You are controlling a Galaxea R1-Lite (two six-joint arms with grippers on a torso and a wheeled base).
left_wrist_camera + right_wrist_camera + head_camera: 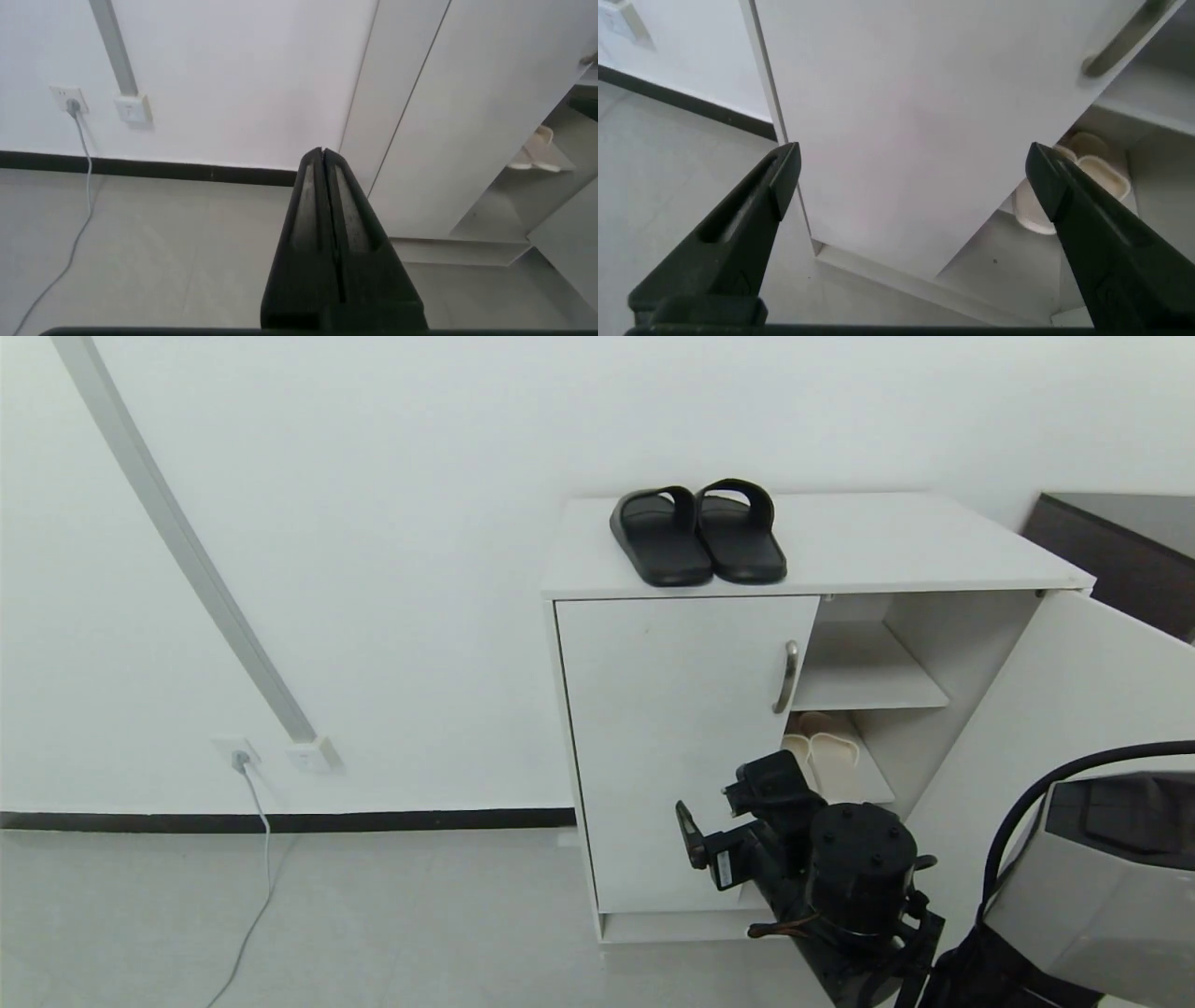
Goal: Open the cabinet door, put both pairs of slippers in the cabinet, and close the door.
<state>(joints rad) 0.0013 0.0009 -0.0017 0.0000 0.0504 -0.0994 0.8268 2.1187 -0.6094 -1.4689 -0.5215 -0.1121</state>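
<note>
The left tool (321, 161) hangs low over the grey floor (168, 252) with its two fingers pressed flat together, holding nothing. The right tool (913, 157) sits close before the white cabinet (896, 546), facing its shut left door (667, 747), fingers spread wide and empty. Beyond that door's metal handle (790, 677), the right door (1055, 709) stands swung open. Inside, the beige slippers (826, 758) lie side by side on the lower shelf (878, 789), partly hidden behind the shut door, with the upper shelf (864, 672) above them. The black slippers (700, 534) rest as a pair on top of the cabinet, straps toward the wall (373, 523). On that wall a socket (233, 751) has a cable (261, 859) trailing down to the floor.
</note>
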